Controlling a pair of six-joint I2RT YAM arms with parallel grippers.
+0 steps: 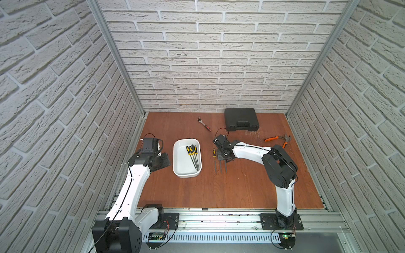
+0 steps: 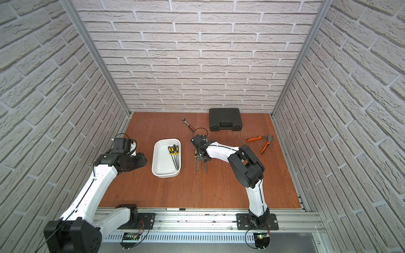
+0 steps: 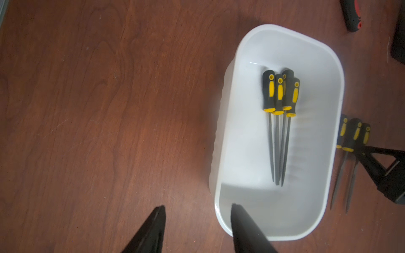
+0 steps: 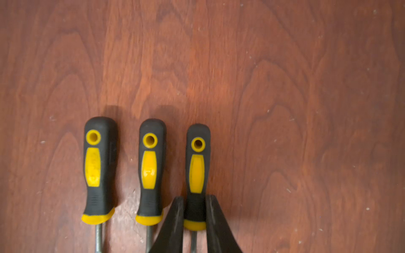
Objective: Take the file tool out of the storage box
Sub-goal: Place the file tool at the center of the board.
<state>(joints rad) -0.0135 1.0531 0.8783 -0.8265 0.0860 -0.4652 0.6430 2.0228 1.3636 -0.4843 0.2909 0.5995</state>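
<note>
Table [image 1: 219, 192], nearer than the box [image 1: 181, 163]: bare wood is seen up to the front rail, with open room there. The left gripper [image 3: 198, 207] is held over the box's near left corner with its fingers apart and nothing between them. One fingertip is seen above the rim, the other above bare wood.

Box: white, shallow, rounded corners, long axis running near to far, standing well clear of every table edge. Four files [image 1: 193, 156] are recorded inside, in its right half, bunched and partly overlapping. Black-and-yellow handles lie toward the far end, grey tapered blades point near.

Just right of the box, apart from its wall, three like tools are laid parallel. The outer file [image 4: 197, 170], farthest from the box, is clamped low on its handle by the right gripper [image 4: 195, 197]; contact with the wood cannot be told. The two other files [image 4: 149, 168] lie free.

Beyond the box: ratchet [image 1: 205, 124], then case [image 1: 241, 119] at the back edge; pliers [image 1: 277, 140] far to the right.
</note>
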